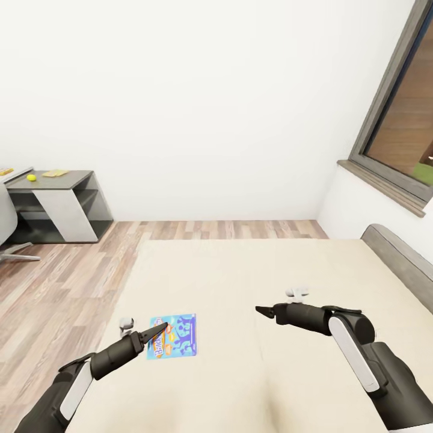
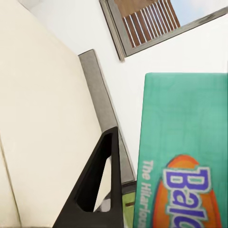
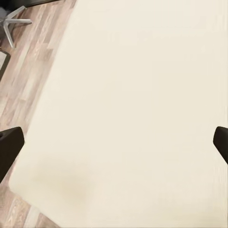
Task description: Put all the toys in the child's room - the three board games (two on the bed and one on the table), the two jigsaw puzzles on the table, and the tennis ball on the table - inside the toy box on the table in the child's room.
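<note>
A board game with a blue cartoon lid sits low over the beige bed, near its left side. My left gripper is shut on its left edge. In the left wrist view the game's green face stands right beside one dark finger. My right gripper hangs open over bare mattress, both fingertips wide apart. Far left stands the table, with the tennis ball and a flat yellow item on it. The toy box and jigsaw puzzles are out of view.
A chair base stands on the wood floor beside the desk. The grey headboard lines the bed's right end, under a dark-framed window. White walls close off the back.
</note>
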You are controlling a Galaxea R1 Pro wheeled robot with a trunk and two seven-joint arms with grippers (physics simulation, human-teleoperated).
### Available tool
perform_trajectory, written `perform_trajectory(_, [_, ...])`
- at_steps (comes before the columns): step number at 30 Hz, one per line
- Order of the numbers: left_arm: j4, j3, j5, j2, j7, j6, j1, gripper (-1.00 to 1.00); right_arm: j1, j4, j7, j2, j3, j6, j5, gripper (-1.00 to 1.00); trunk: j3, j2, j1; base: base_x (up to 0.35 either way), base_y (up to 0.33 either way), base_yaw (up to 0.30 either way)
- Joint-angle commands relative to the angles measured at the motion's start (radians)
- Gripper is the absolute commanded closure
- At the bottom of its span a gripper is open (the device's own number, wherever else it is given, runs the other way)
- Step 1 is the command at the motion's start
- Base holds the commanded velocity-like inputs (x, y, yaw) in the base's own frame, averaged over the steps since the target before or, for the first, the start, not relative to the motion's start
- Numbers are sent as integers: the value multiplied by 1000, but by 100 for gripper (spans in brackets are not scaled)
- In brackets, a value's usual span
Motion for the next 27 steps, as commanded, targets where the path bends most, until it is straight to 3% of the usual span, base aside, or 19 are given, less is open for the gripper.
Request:
perform_trajectory(1, [0, 0, 5, 0, -2, 10, -1, 100, -1, -1, 6, -1, 0, 3, 6, -100, -2, -2, 1, 0, 268, 0])
perform_trajectory(27, [0, 0, 5, 1, -3, 3, -1, 100, -1, -2, 6, -2, -1, 3, 6, -100, -2, -2, 1, 0, 268, 0])
